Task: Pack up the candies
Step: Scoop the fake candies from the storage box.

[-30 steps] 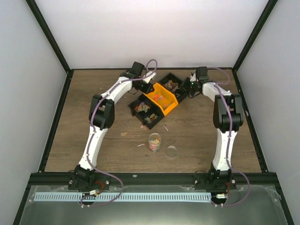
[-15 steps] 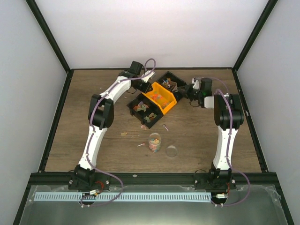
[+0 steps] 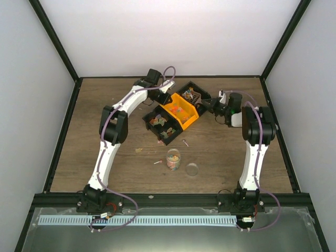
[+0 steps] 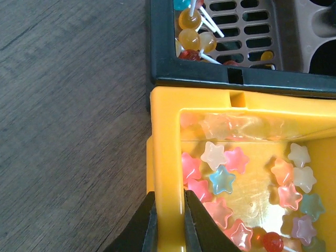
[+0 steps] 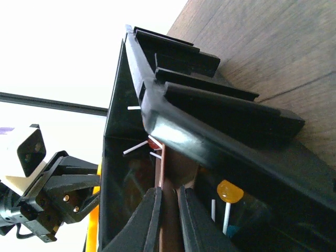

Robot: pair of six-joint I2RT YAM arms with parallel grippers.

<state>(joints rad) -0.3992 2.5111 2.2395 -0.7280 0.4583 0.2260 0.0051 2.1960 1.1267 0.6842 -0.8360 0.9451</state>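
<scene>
Candies [image 4: 223,178] in orange bin [image 4: 210,100] beside left tool [image 4: 168,210] gripping its wall; right tool [image 5: 168,199] gripping handle of brown slotted scoop in black bin [image 5: 210,147].

A robot lab's enclosed test cell.
Plain white panels [image 3: 173,37] in a black frame [image 3: 56,39] close off the space beyond and to both sides of the left gripper [image 3: 167,97] and right gripper [image 3: 206,102]. Under them lies a wood-grain table [image 3: 89,105]. They pinch an orange plastic bin [image 4: 165,157] and a brown slotted scoop.
</scene>
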